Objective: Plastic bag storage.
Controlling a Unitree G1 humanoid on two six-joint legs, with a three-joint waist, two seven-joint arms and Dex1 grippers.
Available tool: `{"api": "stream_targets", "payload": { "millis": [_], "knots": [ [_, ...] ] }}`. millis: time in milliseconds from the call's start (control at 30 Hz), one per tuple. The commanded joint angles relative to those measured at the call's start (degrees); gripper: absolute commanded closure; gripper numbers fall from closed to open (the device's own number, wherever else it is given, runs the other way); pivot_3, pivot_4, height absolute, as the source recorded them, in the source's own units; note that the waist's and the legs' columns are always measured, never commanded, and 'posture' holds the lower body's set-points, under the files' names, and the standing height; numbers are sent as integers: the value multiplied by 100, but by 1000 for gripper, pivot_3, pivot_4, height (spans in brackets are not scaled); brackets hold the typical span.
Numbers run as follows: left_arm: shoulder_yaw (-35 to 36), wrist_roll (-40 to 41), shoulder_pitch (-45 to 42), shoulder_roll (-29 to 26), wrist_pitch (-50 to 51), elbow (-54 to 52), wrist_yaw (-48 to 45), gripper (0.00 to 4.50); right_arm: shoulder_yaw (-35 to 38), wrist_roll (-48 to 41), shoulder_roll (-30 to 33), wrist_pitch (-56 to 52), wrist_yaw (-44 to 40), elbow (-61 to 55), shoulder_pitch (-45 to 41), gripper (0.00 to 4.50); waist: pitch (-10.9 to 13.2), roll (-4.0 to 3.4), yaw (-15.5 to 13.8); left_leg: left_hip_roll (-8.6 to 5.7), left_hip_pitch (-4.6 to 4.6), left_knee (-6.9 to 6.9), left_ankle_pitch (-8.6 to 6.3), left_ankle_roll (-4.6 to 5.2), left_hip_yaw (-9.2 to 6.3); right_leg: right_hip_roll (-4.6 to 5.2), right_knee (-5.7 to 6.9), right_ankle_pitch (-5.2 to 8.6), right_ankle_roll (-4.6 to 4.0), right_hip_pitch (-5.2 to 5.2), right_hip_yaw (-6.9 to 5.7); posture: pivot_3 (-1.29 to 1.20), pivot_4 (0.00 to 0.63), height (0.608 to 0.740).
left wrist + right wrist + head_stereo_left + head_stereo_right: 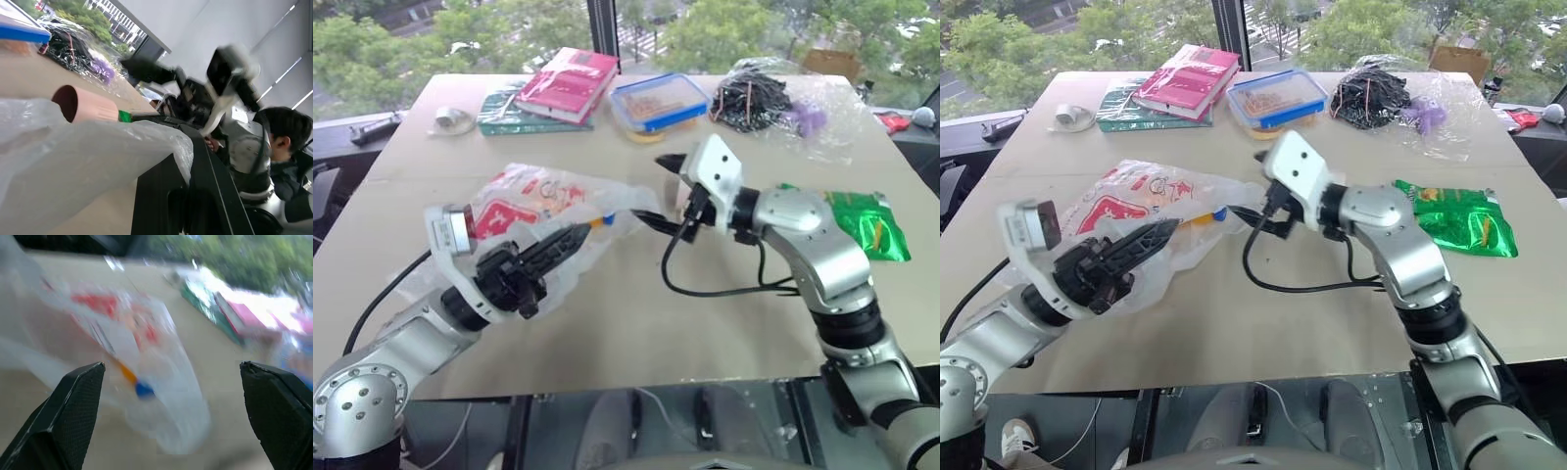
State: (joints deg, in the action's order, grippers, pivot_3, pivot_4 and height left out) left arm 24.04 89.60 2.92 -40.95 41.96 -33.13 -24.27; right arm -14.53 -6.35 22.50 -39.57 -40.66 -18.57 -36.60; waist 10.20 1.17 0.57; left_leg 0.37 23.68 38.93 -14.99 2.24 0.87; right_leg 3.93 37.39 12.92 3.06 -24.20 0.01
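Windows run behind a wide tan surface, and through them we see green treetops. Along the far edge of the surface lie a red book stacked on a green one, a clear food box with a blue rim, and a clear bag of black cables with something purple in it. A shiny green snack packet lies toward our right side, and a small pale object sits at the far left corner.

Our left pincer is closed, its black fingers pinching the plastic bag, a thin, crinkled translucent-white bag with red print. The bag lies on the left half of the surface, bunched around that pincer, with one end trailing toward the middle.

Our right pincer stands wide, holding nothing; from its own wrist camera we see the bag lying ahead between its two spread fingertips, apart from them. That arm reaches across from the right, a black cable looping beneath it, with the pincer near the trailing end of the bag.

From the left wrist camera we also see a person with dark hair beyond the surface.
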Motion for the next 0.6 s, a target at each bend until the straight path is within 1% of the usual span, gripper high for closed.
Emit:
{"api": "stream_targets", "payload": {
  "millis": [33, 167, 367, 467, 533, 567, 600],
  "knots": [
    [-51, 108, -190, 10, -83, -114, 178, 4500, -325, 478, 169, -90, 317, 474, 167, 34, 1, -1, 10, -2, -1, 0, 0, 0, 6, 1, -1, 1, -1, -1, 4, 0, 150, 740],
    [-62, 240, -403, -23, -78, -108, 399, 4500, -264, 532, -132, 4, 623, 1363, 63, 34, 2, -2, 51, -1, -1, 0, 1, -2, 18, -16, 1, -5, 9, -7, 19, 0, 150, 740],
    [-88, 404, -507, -111, -73, -366, 644, 4500, -250, 604, -651, 614, 805, 2707, -287, 34, 1, -1, 29, 3, 0, 0, 1, -2, 16, -23, -5, -11, 19, -6, 25, 0, 150, 740],
    [-83, 467, -543, -186, -69, -444, 716, 4500, -253, 711, -836, 984, 906, 3464, -494, 791, 0, 1, 29, 5, -2, 0, 10, -17, 16, -24, -5, -11, 19, -4, 25, 0, 150, 740],
    [-81, 454, -525, -234, -65, -489, 726, 4500, -312, 827, -853, 1254, 906, 3817, -590, 1749, 0, 0, 32, 4, -4, 0, 12, -21, 17, -24, -3, -11, 19, -3, 26, 0, 150, 740],
    [-87, 435, -519, -257, -68, -513, 735, 4500, -352, 911, -841, 1434, 921, 3984, -634, 2335, 0, 0, 32, 4, -5, 0, 12, -21, 17, -24, -2, -11, 18, -3, 26, 0, 150, 740],
    [-97, 433, -527, -273, -77, -534, 761, 4500, -390, 1007, -812, 1630, 950, 4125, -677, 2714, 0, 1, 24, 4, -5, 0, 12, -21, 17, -25, -1, -11, 19, -3, 26, 0, 150, 740]
  ]
}}
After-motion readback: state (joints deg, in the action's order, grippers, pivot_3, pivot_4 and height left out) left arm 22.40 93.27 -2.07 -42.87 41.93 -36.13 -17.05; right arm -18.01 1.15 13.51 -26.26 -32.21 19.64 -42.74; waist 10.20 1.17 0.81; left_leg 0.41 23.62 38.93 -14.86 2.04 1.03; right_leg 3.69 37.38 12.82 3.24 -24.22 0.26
